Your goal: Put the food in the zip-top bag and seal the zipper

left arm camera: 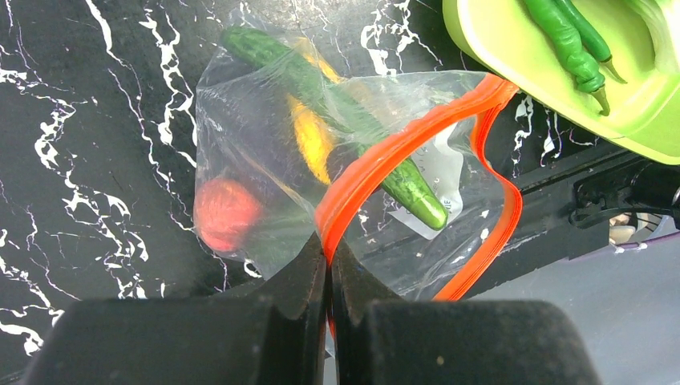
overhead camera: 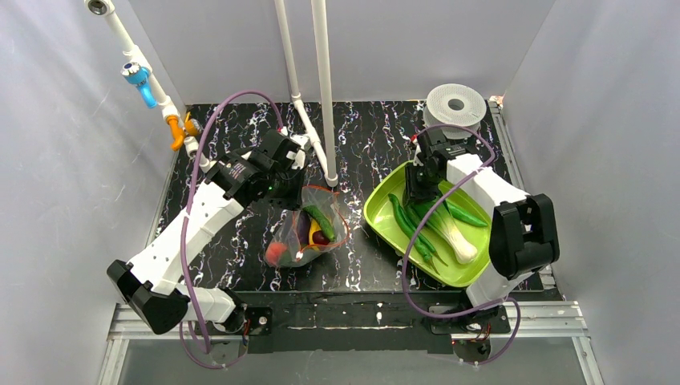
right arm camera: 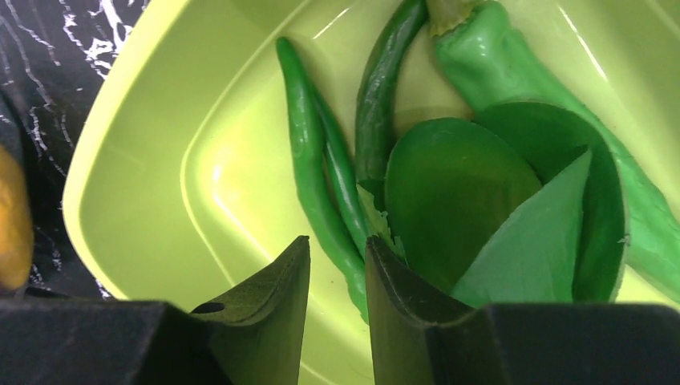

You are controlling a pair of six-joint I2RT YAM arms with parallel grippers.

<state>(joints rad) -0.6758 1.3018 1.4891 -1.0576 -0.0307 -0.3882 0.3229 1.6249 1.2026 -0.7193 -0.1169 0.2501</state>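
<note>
The clear zip-top bag (overhead camera: 309, 233) lies at the table's middle with its mouth open. It holds a red-orange tomato (left arm camera: 227, 214), a yellow piece (left arm camera: 311, 136), a green cucumber (left arm camera: 337, 104) and a dark purple piece (overhead camera: 321, 238). My left gripper (left arm camera: 329, 255) is shut on the red-orange zipper strip (left arm camera: 401, 140) and holds that edge up. My right gripper (right arm camera: 337, 245) is open with a narrow gap, low over the lime-green tray (right arm camera: 160, 160). A thin green chili (right arm camera: 309, 176) lies just ahead of its fingertips, beside leafy greens (right arm camera: 465, 200).
The tray (overhead camera: 385, 212) sits right of the bag and holds several long green vegetables and a white-stemmed leafy one (overhead camera: 457, 241). White pipes (overhead camera: 321, 88) stand at the back middle. A white round disc (overhead camera: 455, 103) stands behind the tray. A metal rail (overhead camera: 361, 317) runs along the front edge.
</note>
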